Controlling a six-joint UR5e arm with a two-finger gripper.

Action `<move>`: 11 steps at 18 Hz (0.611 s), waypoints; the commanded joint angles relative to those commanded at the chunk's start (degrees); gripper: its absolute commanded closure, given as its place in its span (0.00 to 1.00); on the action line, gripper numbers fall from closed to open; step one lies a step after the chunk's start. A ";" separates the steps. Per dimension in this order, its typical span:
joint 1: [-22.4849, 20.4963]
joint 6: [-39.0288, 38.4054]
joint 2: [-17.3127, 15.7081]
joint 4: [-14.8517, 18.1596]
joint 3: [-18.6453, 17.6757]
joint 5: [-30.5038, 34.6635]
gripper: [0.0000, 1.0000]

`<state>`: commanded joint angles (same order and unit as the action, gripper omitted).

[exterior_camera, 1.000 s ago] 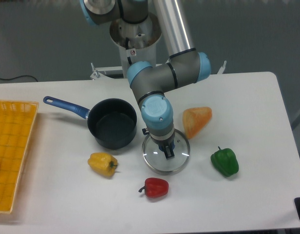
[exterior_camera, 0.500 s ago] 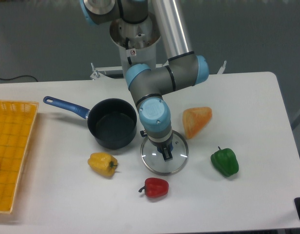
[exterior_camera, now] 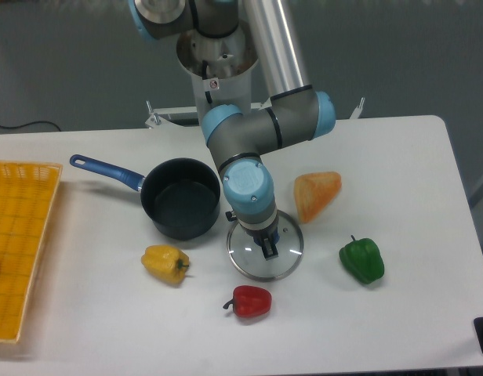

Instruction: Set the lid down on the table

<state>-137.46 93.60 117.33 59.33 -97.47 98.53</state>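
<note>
The round glass lid point(exterior_camera: 245, 259) with its thin silver rim lies flat, low over or on the white table point(exterior_camera: 398, 180), just right of the dark saucepan. My gripper point(exterior_camera: 267, 249) points straight down over the lid's centre. Its dark fingers are closed around the knob, which they hide. I cannot tell whether the lid touches the tabletop.
The dark blue-handled saucepan point(exterior_camera: 180, 207) stands open just left of the lid. An orange-brown wedge point(exterior_camera: 316, 194) lies to the right, a green pepper point(exterior_camera: 361, 260) further right, a red pepper point(exterior_camera: 250, 301) in front, a yellow pepper point(exterior_camera: 166, 263) at front left. A yellow basket tray point(exterior_camera: 18, 243) sits at the left edge.
The arm's wrist and the lid have shifted a few pixels to the left over the last second. The lid stays low and flat.
</note>
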 joint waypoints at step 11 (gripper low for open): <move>0.53 0.09 0.79 -0.09 0.26 0.17 0.01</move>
<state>-136.93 93.69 118.12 59.24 -97.21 98.70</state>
